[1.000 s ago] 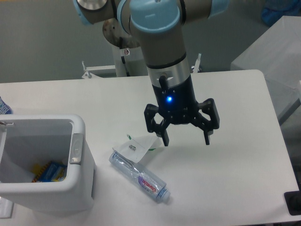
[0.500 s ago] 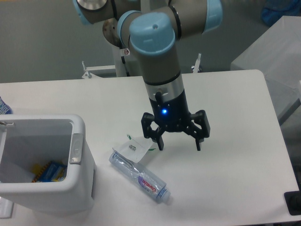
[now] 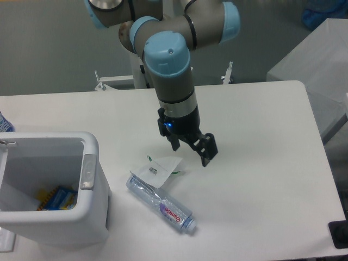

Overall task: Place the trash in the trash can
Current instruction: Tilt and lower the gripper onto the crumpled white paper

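Observation:
A flat white wrapper (image 3: 157, 168) with green marks lies on the table, its lower edge over the end of a crushed clear bottle (image 3: 161, 203) with a pink-purple label. My gripper (image 3: 190, 154) hangs open well above the table, right of the wrapper and apart from it, with nothing between its fingers. It is turned so its fingers line up at a slant across the view. The white trash can (image 3: 89, 215) stands at the left front, with a grey tab (image 3: 87, 171) on its right rim.
Blue and yellow packaging (image 3: 56, 198) lies inside the bin. A grey block (image 3: 318, 65) stands beyond the table's right edge. A dark object (image 3: 338, 234) sits at the front right corner. A white metal frame (image 3: 117, 80) stands behind the table.
The gripper has moved left toward the wrapper and rotated about its axis, so its fingers now line up at a slant across the view. Wrapper and bottle have not moved.

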Controlling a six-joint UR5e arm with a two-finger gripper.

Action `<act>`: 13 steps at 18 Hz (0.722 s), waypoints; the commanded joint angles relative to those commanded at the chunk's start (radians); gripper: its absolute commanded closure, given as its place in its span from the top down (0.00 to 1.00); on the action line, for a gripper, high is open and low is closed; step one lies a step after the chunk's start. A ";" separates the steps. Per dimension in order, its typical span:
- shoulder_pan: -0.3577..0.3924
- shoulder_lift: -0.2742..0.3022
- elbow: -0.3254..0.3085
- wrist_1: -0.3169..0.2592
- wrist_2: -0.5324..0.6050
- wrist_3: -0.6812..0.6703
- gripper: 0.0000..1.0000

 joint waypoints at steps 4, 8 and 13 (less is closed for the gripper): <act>-0.043 -0.049 -0.068 0.121 0.018 0.097 1.00; -0.075 -0.115 -0.085 0.160 0.029 0.094 1.00; -0.101 -0.149 -0.094 0.163 0.032 0.093 1.00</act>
